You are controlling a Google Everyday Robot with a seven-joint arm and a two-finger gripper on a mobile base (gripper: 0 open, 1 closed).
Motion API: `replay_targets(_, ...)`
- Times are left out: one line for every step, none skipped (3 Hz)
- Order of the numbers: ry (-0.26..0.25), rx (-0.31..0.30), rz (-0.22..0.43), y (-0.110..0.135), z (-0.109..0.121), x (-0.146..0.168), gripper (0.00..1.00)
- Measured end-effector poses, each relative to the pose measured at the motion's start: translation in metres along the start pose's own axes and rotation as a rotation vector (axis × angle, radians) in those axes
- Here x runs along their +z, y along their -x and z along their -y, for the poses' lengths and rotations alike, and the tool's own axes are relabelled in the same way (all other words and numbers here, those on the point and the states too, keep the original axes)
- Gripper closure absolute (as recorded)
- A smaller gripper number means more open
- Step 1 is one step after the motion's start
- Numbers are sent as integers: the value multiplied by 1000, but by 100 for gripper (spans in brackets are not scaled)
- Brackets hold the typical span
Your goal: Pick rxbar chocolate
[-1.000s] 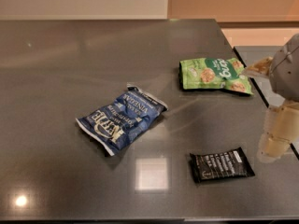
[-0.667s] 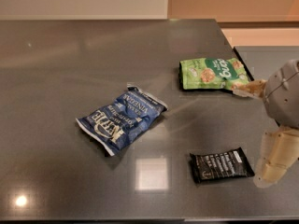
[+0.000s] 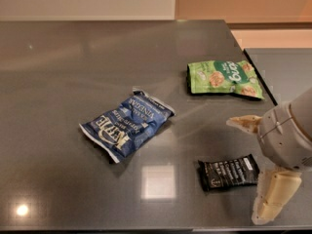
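Gripper (image 3: 243, 172), edge-cropped, beside rxbar chocolate (image 3: 222, 174)

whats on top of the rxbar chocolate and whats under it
Nothing lies on the rxbar chocolate. It lies flat on the dark table; whatever is beneath the wrapper is covered. The gripper, open, is by its right end.

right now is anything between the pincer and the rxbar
Nothing visible. The pincer is open just right of the rxbar; the blue bag lies off to the left and the green bag farther back.
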State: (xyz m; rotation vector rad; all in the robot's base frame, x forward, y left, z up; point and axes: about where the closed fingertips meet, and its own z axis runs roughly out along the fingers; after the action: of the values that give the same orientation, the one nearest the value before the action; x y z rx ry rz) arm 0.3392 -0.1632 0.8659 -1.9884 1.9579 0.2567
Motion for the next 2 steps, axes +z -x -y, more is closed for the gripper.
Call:
replay_targets(22,-13,5,-4,1,19,0)
replay_targets(37,-18,8,-8,3,32,0)
